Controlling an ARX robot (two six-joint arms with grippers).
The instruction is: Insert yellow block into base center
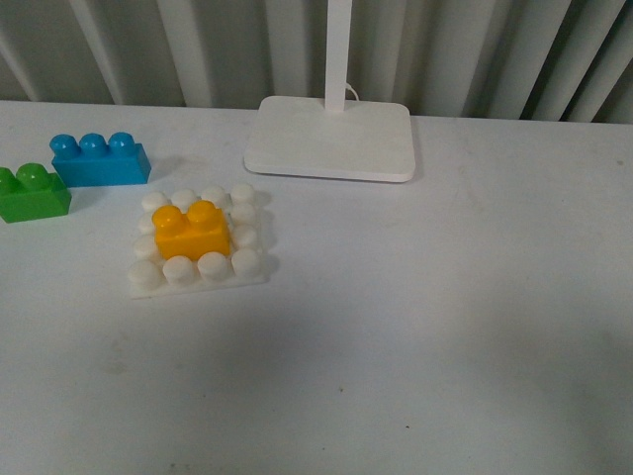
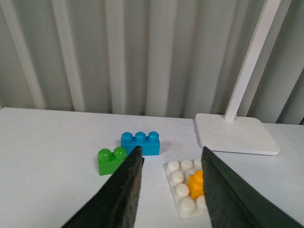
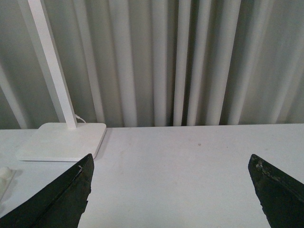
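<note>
While both tools hang empty, the left slightly open and the right spread wide, the small yellow-orange plastic two-stud brick [image 1: 192,232] sits pressed onto the middle of the flat white studded square plate [image 1: 197,269] on the white counter [image 1: 445,327].

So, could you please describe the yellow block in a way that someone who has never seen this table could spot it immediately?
Start at the white slab with the upright pole at the back of the table; just in front of it, towards the left, lies the base, a white studded square plate. The yellow block sits on its middle. It is the only yellow brick; the blue brick and green brick lie off the plate.
</note>
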